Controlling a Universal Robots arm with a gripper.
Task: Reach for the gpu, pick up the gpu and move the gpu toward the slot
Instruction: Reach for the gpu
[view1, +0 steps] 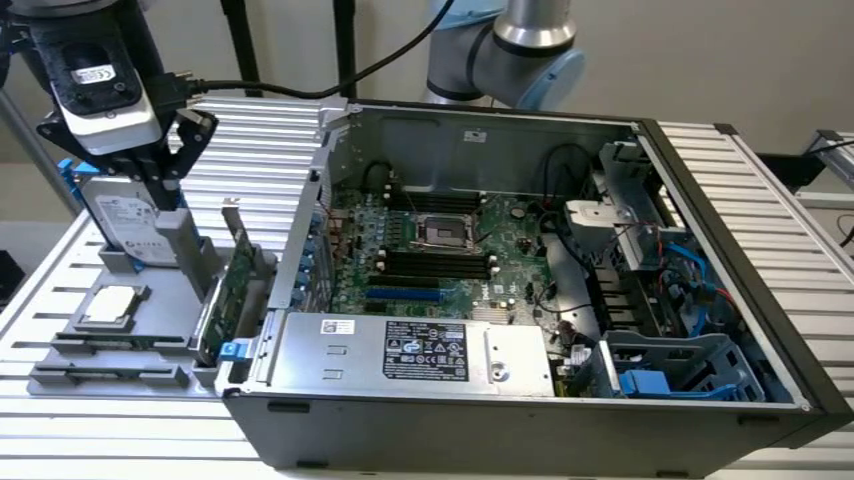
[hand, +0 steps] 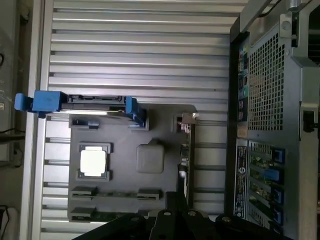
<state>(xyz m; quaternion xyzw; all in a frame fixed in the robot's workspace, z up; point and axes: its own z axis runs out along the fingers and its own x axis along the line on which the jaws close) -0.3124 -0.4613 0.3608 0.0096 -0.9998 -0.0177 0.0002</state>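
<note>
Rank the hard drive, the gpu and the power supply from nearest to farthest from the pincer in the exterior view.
1. hard drive, just below the pincer.
2. gpu, upright outside the case wall.
3. power supply, inside the case's front edge.

You are looking at a slatted aluminium table (view1: 254, 140) carrying two lots. Sitting toward the exterior view's right: an open computer case (view1: 534, 440), exposing a green motherboard (view1: 514, 225) with a processor socket (view1: 441, 232) at its middle, and housing a silver power supply (view1: 414, 350) lying along the near wall beside a grey drive cage (view1: 667, 375). Lying toward the exterior view's left, just beside the case: a grey fixture tray (view1: 80, 365). A silver hard drive (view1: 127, 215) with blue rails is standing upright at the tray's far end; a square processor chip (view1: 111, 305) is resting flat in a recess near it.
</note>
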